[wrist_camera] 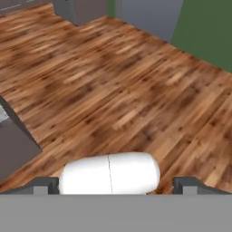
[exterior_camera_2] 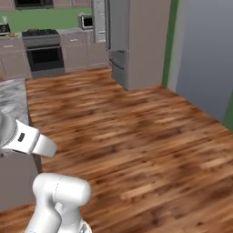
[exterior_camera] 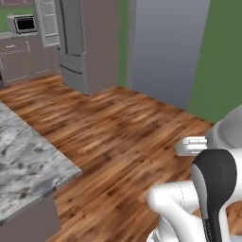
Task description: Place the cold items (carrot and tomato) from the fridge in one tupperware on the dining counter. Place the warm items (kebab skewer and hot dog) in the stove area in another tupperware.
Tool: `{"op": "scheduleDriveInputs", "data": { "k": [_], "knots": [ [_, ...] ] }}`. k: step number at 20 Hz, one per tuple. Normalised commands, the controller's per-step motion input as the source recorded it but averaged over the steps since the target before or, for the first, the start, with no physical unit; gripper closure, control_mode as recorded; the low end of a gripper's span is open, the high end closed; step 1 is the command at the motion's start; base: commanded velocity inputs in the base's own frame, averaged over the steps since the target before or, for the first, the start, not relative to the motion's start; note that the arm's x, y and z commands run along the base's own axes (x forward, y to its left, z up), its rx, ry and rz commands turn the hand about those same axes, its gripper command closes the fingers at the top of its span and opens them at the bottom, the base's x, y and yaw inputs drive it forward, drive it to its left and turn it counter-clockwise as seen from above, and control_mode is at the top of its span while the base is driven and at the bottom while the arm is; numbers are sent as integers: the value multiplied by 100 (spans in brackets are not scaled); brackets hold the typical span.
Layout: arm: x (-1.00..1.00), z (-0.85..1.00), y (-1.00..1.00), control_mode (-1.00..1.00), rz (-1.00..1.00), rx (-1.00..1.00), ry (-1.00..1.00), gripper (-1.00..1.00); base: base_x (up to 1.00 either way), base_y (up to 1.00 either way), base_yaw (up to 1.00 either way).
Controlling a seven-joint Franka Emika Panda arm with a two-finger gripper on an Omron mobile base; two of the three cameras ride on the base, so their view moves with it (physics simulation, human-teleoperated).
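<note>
The grey fridge [exterior_camera: 78, 45] stands open across the wood floor, seen too in the right base view as the fridge [exterior_camera_2: 125, 41]. The stove [exterior_camera_2: 43, 52] with its dark oven door sits at the far left wall. A corner of the marble dining counter [exterior_camera: 23, 160] lies at my left. The carrot, tomato, kebab skewer, hot dog and tupperware are out of view. In the hand view my gripper [wrist_camera: 115, 186] is open, its two dark fingertips [wrist_camera: 45, 185] wide apart over bare floor, with nothing between them.
A microwave [exterior_camera_2: 85, 20] sits on the cabinets beside the fridge. A grey wall panel [exterior_camera: 165, 47] and a green wall [exterior_camera: 220, 56] bound the right side. Wood floor [exterior_camera_2: 136, 136] stretches between me and the fridge. The counter's dark side [wrist_camera: 13, 145] is near the hand.
</note>
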Motion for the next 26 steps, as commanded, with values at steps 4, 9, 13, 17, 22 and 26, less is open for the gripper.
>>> {"op": "scheduleDriveInputs", "data": {
  "k": [4,9,13,17,22,26],
  "knots": [
    [0,0,0,100,0,0,0,-100,100,-17,36],
    [0,0,0,100,0,0,0,-100,100,-14,43],
    [0,0,0,100,0,0,0,-100,100,-52,45],
    [0,0,0,100,0,0,0,-100,100,-51,48],
    [0,0,0,100,0,0,0,-100,100,-40,46],
    [0,0,0,100,0,0,0,-100,100,-30,34]
  ]
}}
